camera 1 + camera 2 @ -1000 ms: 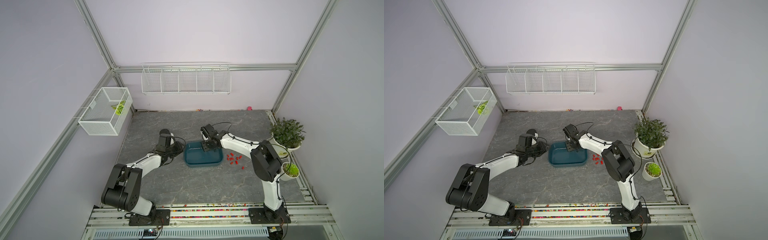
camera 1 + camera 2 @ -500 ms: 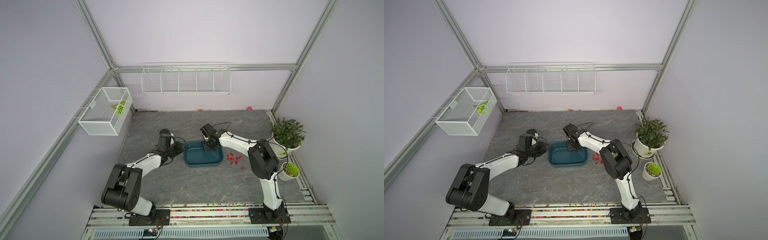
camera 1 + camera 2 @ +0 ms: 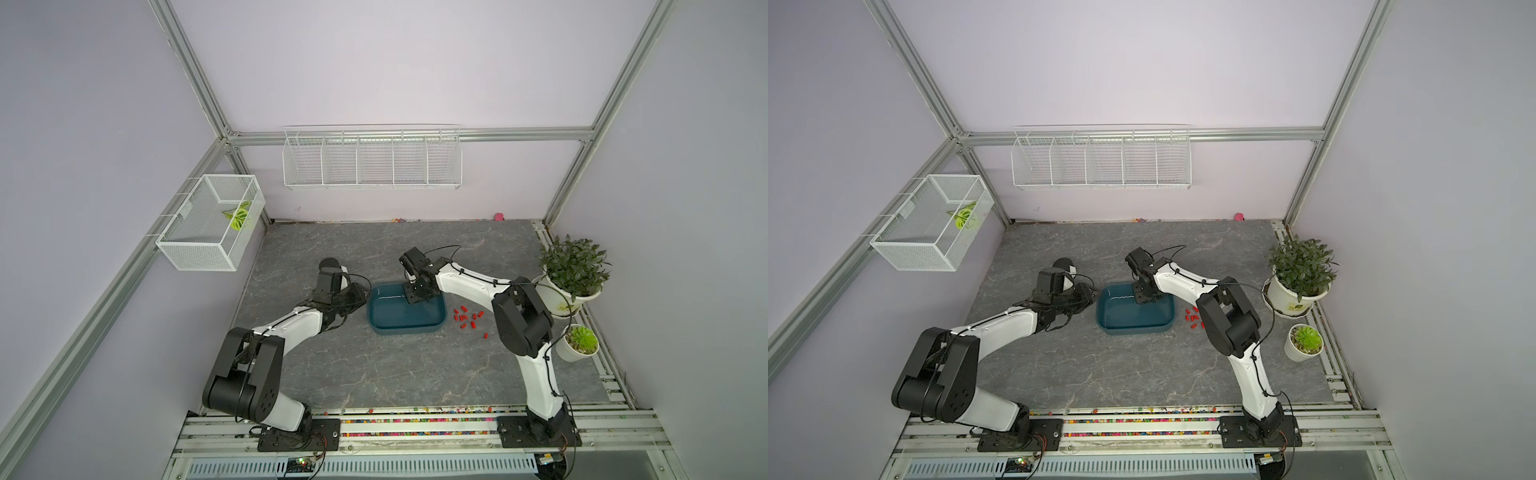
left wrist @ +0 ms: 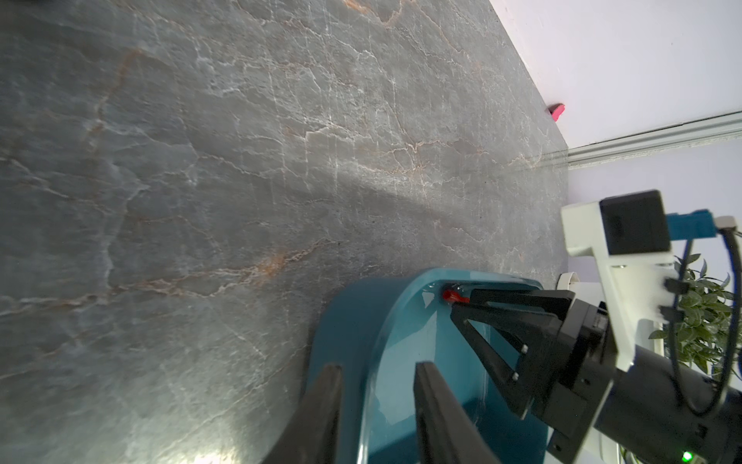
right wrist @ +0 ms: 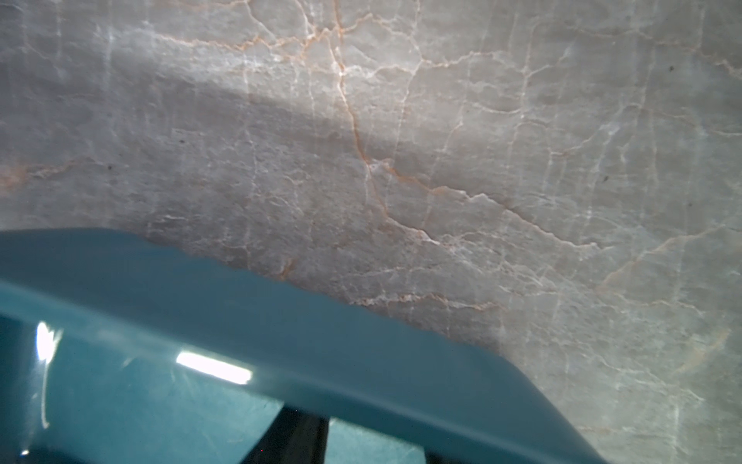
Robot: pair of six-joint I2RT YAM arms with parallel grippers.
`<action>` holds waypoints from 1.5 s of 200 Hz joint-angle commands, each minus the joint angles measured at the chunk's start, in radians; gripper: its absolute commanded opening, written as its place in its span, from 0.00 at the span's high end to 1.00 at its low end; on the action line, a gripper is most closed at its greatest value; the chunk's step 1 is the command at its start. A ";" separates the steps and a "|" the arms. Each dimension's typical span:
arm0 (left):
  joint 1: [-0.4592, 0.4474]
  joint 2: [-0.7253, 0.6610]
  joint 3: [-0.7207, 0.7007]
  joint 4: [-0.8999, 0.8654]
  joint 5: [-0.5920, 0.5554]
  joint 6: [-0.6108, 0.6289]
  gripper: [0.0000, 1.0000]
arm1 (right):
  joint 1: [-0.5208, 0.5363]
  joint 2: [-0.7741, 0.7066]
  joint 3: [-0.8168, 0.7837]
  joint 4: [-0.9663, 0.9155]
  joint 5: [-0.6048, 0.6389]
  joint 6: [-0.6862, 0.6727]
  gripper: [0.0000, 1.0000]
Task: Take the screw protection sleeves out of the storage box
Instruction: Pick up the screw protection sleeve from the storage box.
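The storage box is a shallow teal tub in the middle of the grey table. My left gripper is part open over its left wall, one finger outside and one inside. My right gripper reaches down into the box's far corner. Its jaws stand slightly apart, with bare box floor between them in the right wrist view. One red screw protection sleeve lies in that corner at the right fingertips. Several more sleeves lie on the table right of the box.
A black cup stands just behind my left wrist. Two potted plants stand at the right edge. White wire baskets hang on the left and back walls. Coloured beads line the front rail.
My right arm has shifted slightly while its gripper stays in the box's far corner. The left arm and the box have not moved.
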 commanded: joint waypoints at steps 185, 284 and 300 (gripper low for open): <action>-0.004 -0.006 0.021 0.012 0.003 0.015 0.63 | -0.005 0.047 0.028 -0.006 -0.055 0.012 0.92; -0.003 0.000 0.026 0.007 0.002 0.013 0.63 | -0.004 -0.119 -0.148 0.153 -0.103 0.003 0.98; -0.004 0.003 0.027 0.007 0.002 0.015 0.63 | -0.006 -0.142 -0.170 0.171 -0.114 0.006 0.98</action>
